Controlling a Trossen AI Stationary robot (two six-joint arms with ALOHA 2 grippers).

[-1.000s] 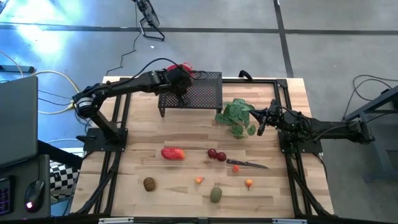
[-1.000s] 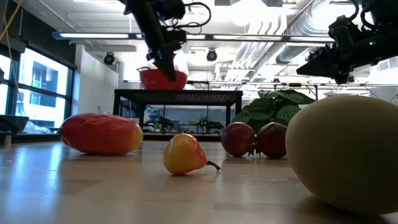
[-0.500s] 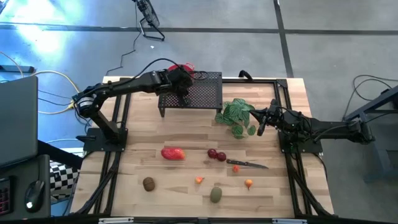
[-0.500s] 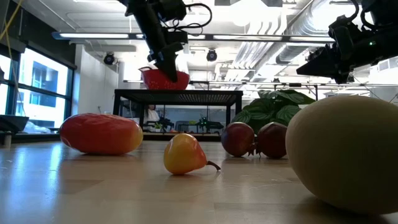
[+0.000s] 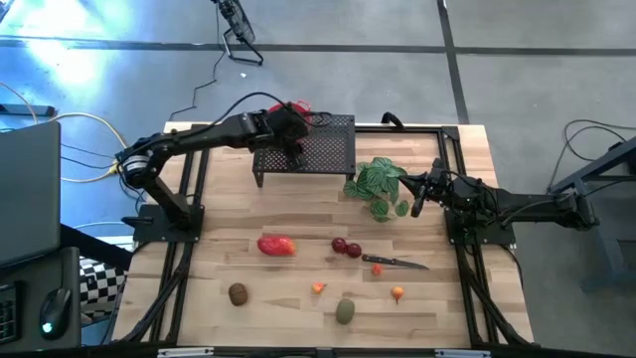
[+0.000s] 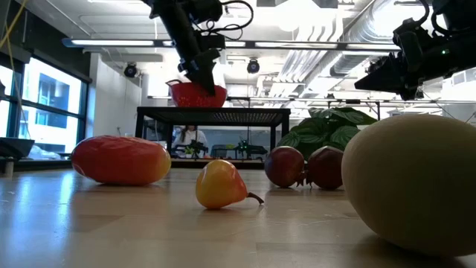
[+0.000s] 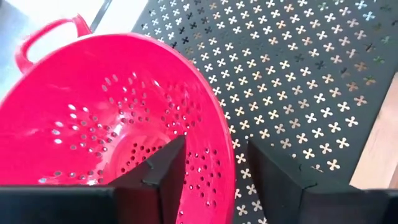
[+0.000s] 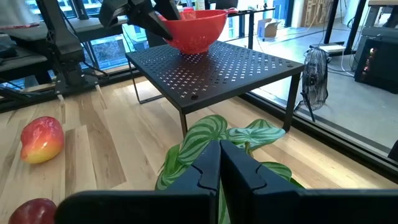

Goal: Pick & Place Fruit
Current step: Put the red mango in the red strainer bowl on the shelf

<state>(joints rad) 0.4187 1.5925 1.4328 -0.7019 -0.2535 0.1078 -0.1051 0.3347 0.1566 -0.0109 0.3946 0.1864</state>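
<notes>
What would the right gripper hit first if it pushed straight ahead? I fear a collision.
Likely the plant just beyond the shut right gripper; the black rack stands farther along. Depth is hard to judge.

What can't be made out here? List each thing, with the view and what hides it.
- Red colander, high view: mostly under the left arm.
- Left pincer, left wrist view: fingers straddle the rim, contact unclear.
- Leafy plant, right wrist view: partly behind the shut right pincer.
- Olive-green fruit, low view: cut off by the edge.
- Knife, low view: not visible.
</notes>
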